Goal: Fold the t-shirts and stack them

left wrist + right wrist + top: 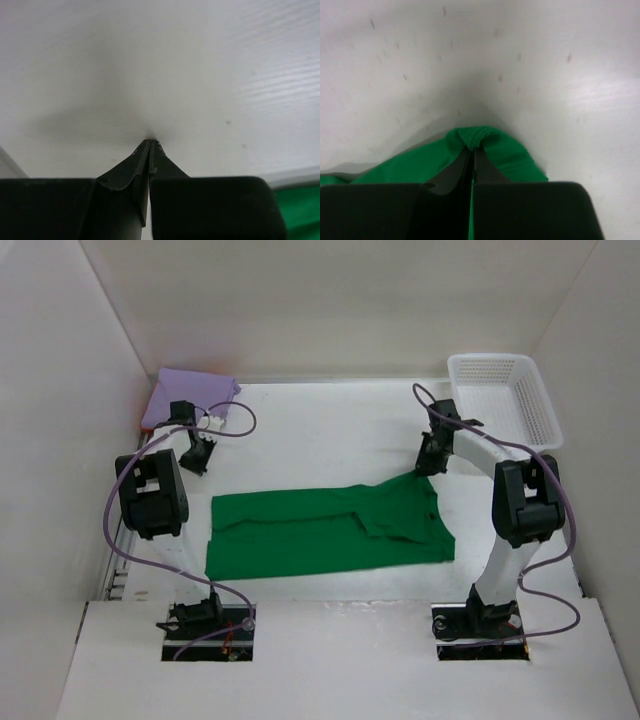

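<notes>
The fingers [451, 176] of the right gripper [472, 146] were pinched shut on a bunched edge of the green t-shirt [505, 150]. The left gripper [151, 144] was closed on nothing, against the bare table [160, 60]. Only the top view showed the shirt spread mid-frame, a lavender t-shirt [188, 395] upper left and a white basket [497, 359] upper right.

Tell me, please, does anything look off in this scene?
Yes: the left gripper is shut on nothing over bare table, off the green t-shirt, while the right gripper pinches its far right corner.
</notes>
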Tool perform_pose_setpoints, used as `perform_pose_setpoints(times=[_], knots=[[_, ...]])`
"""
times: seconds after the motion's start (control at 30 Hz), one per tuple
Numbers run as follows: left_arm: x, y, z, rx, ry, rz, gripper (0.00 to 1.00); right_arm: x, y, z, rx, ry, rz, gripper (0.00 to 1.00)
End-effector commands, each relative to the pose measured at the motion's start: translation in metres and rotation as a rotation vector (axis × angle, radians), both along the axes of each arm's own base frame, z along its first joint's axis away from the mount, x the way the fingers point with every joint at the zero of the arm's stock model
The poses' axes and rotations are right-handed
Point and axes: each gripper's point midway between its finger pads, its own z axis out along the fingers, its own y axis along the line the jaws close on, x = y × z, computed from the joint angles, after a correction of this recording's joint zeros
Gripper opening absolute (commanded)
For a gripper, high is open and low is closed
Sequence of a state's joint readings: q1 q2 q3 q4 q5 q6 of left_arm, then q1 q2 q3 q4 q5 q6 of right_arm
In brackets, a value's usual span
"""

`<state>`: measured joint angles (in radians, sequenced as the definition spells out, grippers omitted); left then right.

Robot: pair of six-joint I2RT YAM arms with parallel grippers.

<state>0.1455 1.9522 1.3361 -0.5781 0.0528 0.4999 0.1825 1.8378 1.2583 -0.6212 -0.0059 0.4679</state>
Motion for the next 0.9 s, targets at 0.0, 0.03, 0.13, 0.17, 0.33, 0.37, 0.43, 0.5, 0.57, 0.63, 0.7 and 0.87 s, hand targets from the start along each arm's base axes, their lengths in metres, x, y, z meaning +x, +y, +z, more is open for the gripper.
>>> perform_pose_setpoints(times=[0.0, 0.03, 0.13, 0.17, 0.33, 0.37, 0.43, 0.5, 0.57, 0.63, 0.7, 0.87], knots=[[0.008, 0.015, -0.005, 0.043, -0.005, 0.045, 0.0, 0.047, -0.01, 0.019, -0.032, -0.132, -0.03, 0.01], [0.011, 0.014, -0.001, 0.045, -0.018, 0.042, 0.02, 0.051, -0.014, 0.019, -0.036, -0.138, -0.044, 0.03], [0.016, 0.008, 0.02, 0.019, -0.076, 0.028, 0.14, 0.06, -0.015, 0.025, -0.027, -0.165, -0.045, 0.2], [0.016, -0.001, 0.029, -0.009, -0.094, 0.004, 0.22, 0.061, -0.013, 0.031, -0.022, -0.182, -0.036, 0.27], [-0.01, -0.047, 0.062, -0.175, -0.109, -0.126, 0.53, 0.049, -0.01, 0.055, -0.053, -0.218, 0.002, 0.45], [-0.019, -0.055, 0.061, -0.202, -0.084, -0.148, 0.54, 0.042, -0.011, 0.058, -0.067, -0.217, 0.003, 0.47], [-0.035, -0.065, 0.052, -0.218, -0.034, -0.184, 0.55, 0.023, -0.013, 0.059, -0.097, -0.208, 0.001, 0.49], [-0.046, -0.064, 0.034, -0.188, 0.02, -0.2, 0.55, 0.002, -0.016, 0.055, -0.117, -0.189, -0.003, 0.49], [-0.053, -0.059, 0.01, -0.132, 0.088, -0.19, 0.53, -0.019, -0.018, 0.05, -0.119, -0.161, -0.005, 0.49], [-0.06, -0.053, -0.009, -0.081, 0.147, -0.183, 0.5, -0.038, -0.015, 0.041, -0.11, -0.125, 0.005, 0.49], [-0.063, -0.051, -0.021, -0.054, 0.182, -0.186, 0.47, -0.056, -0.011, 0.029, -0.101, -0.069, 0.02, 0.51], [-0.065, -0.056, -0.028, -0.042, 0.199, -0.205, 0.18, -0.081, -0.011, 0.0, -0.103, 0.026, 0.012, 0.48]])
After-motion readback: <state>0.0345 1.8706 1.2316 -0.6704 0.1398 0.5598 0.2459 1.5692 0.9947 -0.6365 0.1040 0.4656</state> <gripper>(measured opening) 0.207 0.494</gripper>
